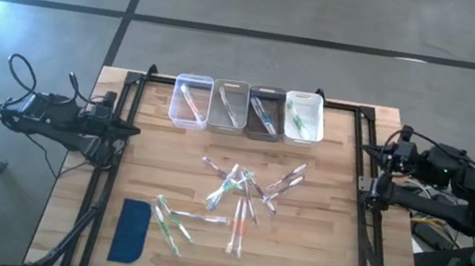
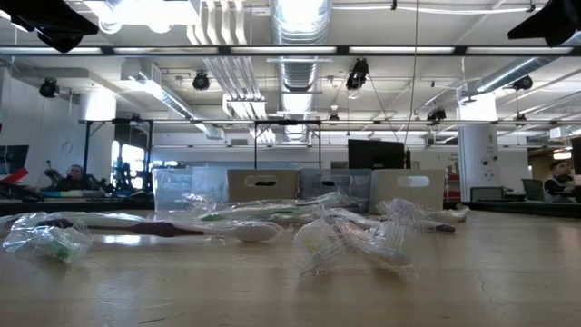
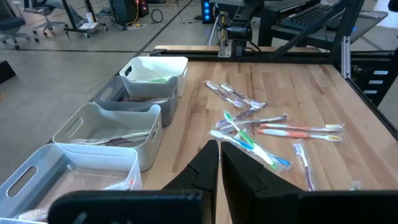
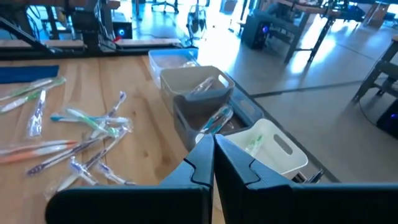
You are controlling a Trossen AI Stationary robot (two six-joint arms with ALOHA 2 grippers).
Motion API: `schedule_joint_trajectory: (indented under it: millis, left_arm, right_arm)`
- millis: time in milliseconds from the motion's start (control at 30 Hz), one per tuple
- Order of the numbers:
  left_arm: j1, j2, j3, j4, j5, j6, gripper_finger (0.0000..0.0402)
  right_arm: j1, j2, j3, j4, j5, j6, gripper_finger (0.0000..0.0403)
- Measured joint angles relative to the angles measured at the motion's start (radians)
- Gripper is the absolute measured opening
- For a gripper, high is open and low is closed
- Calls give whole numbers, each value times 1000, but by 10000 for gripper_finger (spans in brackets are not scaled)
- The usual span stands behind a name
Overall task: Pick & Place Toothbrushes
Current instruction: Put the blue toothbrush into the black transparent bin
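High view: left gripper (image 1: 131, 129) and right gripper (image 1: 373, 187) sit at opposite table edges, fingers together, holding nothing. The toothbrushes (image 1: 232, 198) lie between them, pointing every way. Left wrist view: fingertips (image 3: 214, 163) nearly meet; toothbrushes (image 3: 261, 127) scattered ahead, bins (image 3: 118, 127) beside
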Motion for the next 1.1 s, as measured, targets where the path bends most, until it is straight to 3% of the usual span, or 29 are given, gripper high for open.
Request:
schedule_joint_trajectory:
  millis: [1100]
  left_arm:
    - [0,-3,-8,34,-18,-51,26]
  right_arm:
    - [0,25,0,0,0,0,9]
